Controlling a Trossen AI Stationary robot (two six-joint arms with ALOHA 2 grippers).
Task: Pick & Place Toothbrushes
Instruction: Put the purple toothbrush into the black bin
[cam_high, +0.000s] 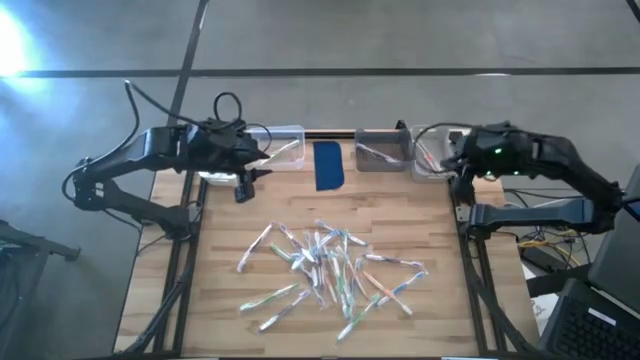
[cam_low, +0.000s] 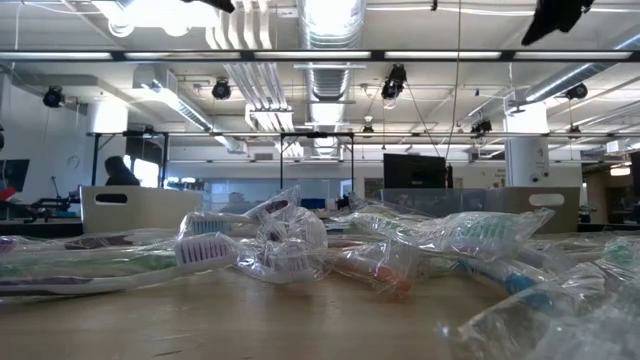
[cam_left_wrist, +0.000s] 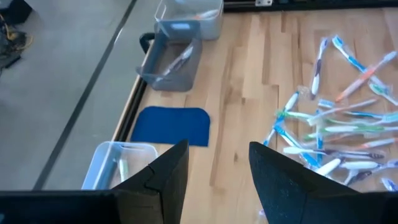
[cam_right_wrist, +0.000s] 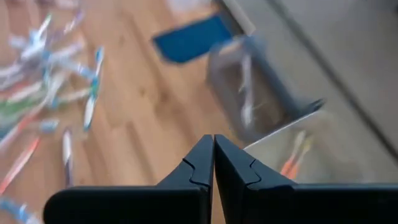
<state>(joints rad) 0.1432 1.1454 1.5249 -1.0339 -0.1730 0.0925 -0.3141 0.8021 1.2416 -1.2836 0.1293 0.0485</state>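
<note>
Wooden table (cam_high: 225, 310), mid-sort: wrapped toothbrushes (cam_high: 325, 262) heaped centre for picking, a few already binned along the far edge; left gripper (cam_high: 243, 182) parted and empty; right gripper (cam_right_wrist: 213, 160) clenched on nothing above its clear bin (cam_high: 432, 152).

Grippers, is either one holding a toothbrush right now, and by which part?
Nothing is held. The right gripper has its jaws shut together, empty, above the bins. The left gripper has open jaws with only bare table between them.

Bare tabletop (cam_high: 240, 215) lies between the toothbrushes (cam_high: 325, 265) heaped mid-table and the far edge. Bins (cam_high: 385, 150) and a blue pad (cam_high: 329, 166) line that edge.
</note>
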